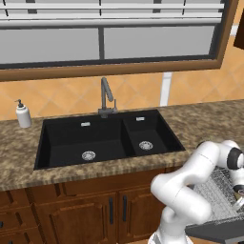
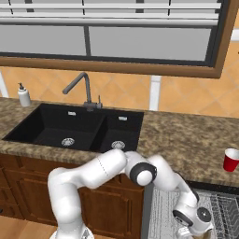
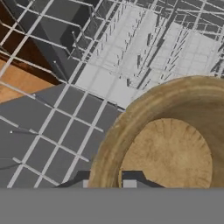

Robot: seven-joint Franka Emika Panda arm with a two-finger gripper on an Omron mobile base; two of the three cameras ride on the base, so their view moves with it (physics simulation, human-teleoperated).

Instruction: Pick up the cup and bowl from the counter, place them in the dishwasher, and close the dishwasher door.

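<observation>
The tan-brown bowl [image 3: 170, 148] fills the lower right of the hand view, low over the grey wire rack [image 3: 65, 127] of the dishwasher. My gripper [image 3: 107, 181] is shut on the bowl's near rim, one fingertip inside and one outside. In the right base view the arm bends down to the rack [image 2: 224, 210], which is pulled out at the lower right. The red cup [image 2: 230, 160] with its white rim stands upright on the speckled counter [image 2: 186, 140] at the far right, above the dishwasher. The dishwasher door [image 1: 214, 232] hangs open below the rack.
A black double sink [image 1: 105, 138] with a grey faucet [image 1: 106, 97] is set in the counter to the left. A white soap bottle [image 1: 22, 114] stands at the far left. Wooden cabinets [image 1: 86, 214] sit under the sink, beside the dishwasher.
</observation>
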